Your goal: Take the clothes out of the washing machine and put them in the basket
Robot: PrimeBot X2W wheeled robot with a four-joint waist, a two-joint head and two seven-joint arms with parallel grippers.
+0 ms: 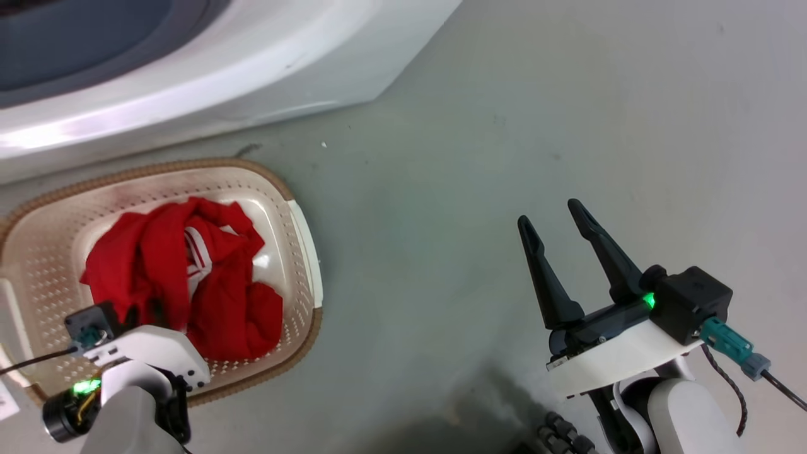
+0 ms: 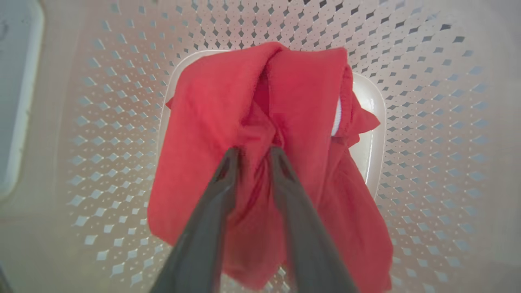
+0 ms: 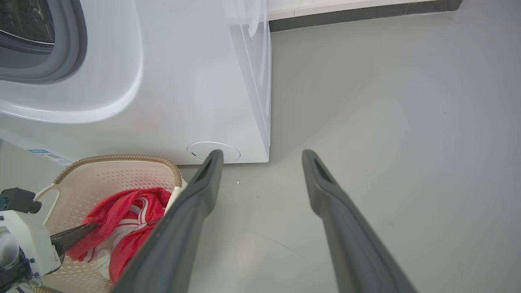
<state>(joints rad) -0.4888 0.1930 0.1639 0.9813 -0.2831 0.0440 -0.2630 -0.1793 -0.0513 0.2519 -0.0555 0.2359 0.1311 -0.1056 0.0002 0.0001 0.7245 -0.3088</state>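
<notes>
- Closest in, the left gripper [image 2: 254,152] pointed down at a slant into the basket [image 1: 252,165]. Its two dark fingers were drawn nearly together on a puckered fold of the clothes [image 2: 203,122].
- The clothes lay directly beneath that gripper in a soft, crumpled red heap on the basket's bottom, running lengthwise along it. The white stripes [image 1: 197,249] of one piece showed through the folds.
- My guess was that the next move depended on that slanting line. The fingers needed only to part and lift upward to leave the cloth behind.
- The basket was low, cream plastic with sides dotted with small holes and a brown woven-looking rim.
- The right gripper [image 1: 553,214] hung well off to the side over the smooth grey floor [image 1: 473,157], its fingers spread wide and holding nothing.
- Farthest back stood the washing machine [image 1: 252,63], glossy white and rounded, just behind the basket, with its grey door seal [image 3: 77,40] in view.
</notes>
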